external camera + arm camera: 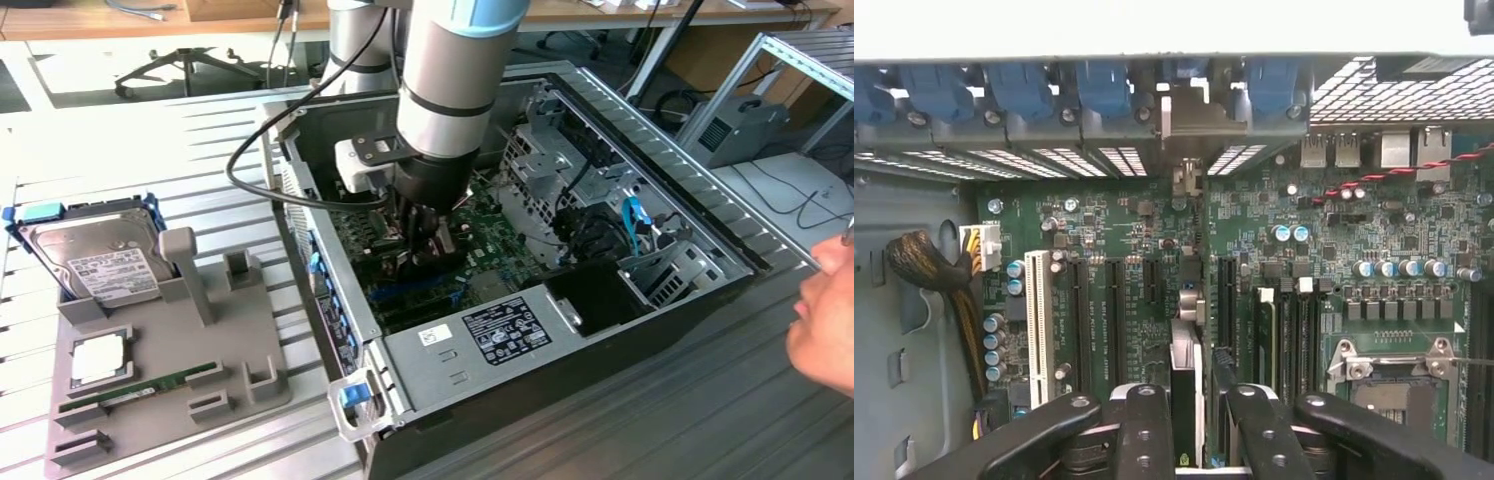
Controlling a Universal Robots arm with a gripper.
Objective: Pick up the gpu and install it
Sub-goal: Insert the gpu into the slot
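1. Lab/workshop room: slatted metal bench (174, 150), desks and an office chair base at the back, cables on the floor

2. On the bench an open PC case (667, 200) lies on its side, motherboard (494, 240) facing up. Robot arm (447, 80) reaches straight down into it

3. Gripper (1189, 420) is closed on the gpu (1187, 375), pinching its top edge between the two dark fingers (1144, 430). Card is seen edge-on in the wrist view, thin, w/ its metal bracket end (1187, 130) toward the row of blue slot clips (1104, 90) at the case's rear wall

4. Key relation: gpu hangs directly below the gripper, long axis parallel to the black expansion slots (1112, 300) and lined up over one of the middle ones, between the white slot (1037, 315) and the CPU socket (1394, 365) side. Can't tell if the card edge is seated in the slot or just above it. My read: insertion step, near the end of the task

5. Containers: grey parts tray (174, 350) at the exterior view's left holds a hard drive (100, 260) standing at its far end, a small silver chip-like part (98, 358) and a green RAM stick (140, 385) lying flat

6. A person's hand (827, 320) sits at the exterior view's right edge, apart from the case
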